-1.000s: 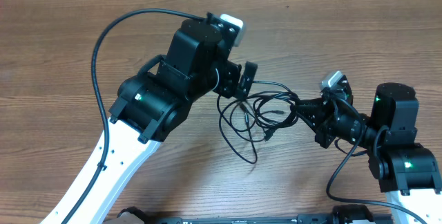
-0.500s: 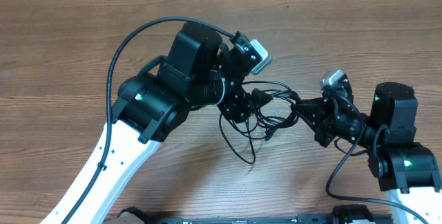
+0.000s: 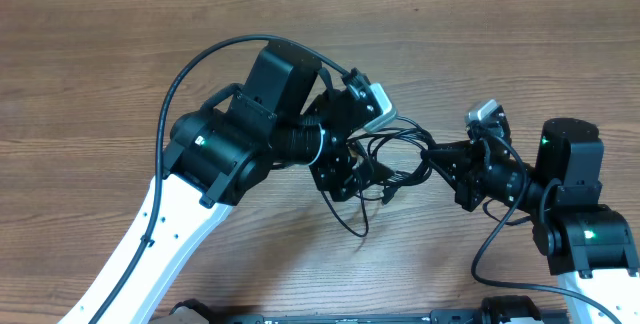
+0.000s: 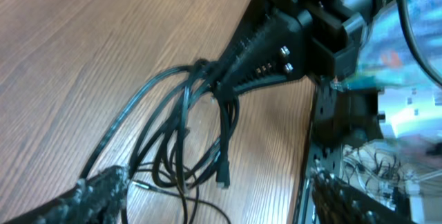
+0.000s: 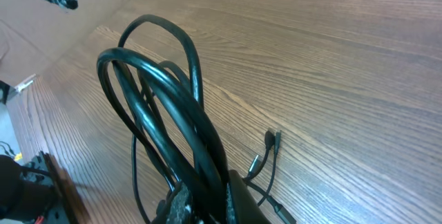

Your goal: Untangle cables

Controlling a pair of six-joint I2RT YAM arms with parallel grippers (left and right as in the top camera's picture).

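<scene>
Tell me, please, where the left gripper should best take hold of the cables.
Probably the loose loops of the cables splayed above the table, coming from above, opposite the right gripper, which clamps the bunched end; separate strands there allow picking one.

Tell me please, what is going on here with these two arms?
This is an attempt to untangle black cables above a wooden table. The right gripper is shut on the bunch and holds it by one end. The left gripper is open over the loose loops and grips nothing. The cables are not yet untangled.
</scene>
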